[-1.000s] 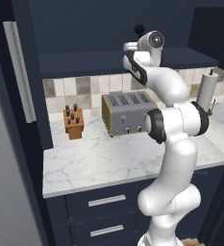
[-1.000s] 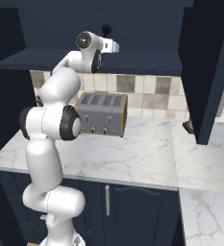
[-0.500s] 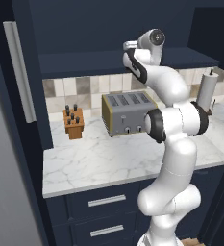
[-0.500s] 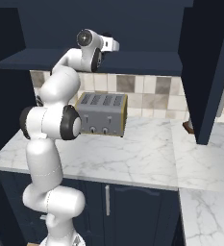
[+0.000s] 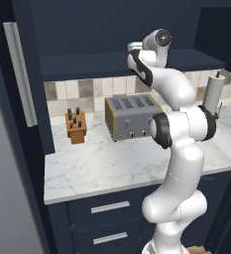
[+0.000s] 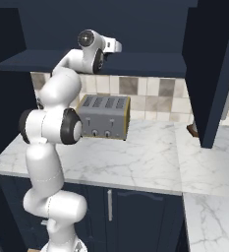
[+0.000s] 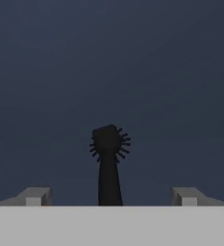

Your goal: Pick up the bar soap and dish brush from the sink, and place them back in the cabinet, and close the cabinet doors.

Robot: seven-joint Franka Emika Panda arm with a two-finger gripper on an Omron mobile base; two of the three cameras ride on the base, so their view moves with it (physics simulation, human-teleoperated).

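Observation:
The dish brush (image 7: 108,158), all black with a round bristly head, lies on the navy floor of the cabinet (image 5: 87,64), its head pointing away from the hand. My gripper (image 7: 111,197) stands open, one fingertip far to each side of the handle, touching nothing. From the base views the hand (image 5: 135,47) (image 6: 115,46) reaches in at shelf height of the cabinet (image 6: 150,64). Both cabinet doors stand open: the left one (image 5: 20,74) with its long silver handle, the right one (image 6: 209,74) edge-on. The bar soap and the sink are out of view.
Under the cabinet, a grey toaster (image 5: 132,116) (image 6: 103,117) sits on the marble counter (image 5: 102,168). A wooden knife block (image 5: 76,128) stands to its left and a paper towel roll (image 5: 213,94) to its right. Navy drawers (image 5: 109,208) run below.
The jaws have spread from shut to wide open, letting go of the dish brush on the shelf. The arm has barely moved.

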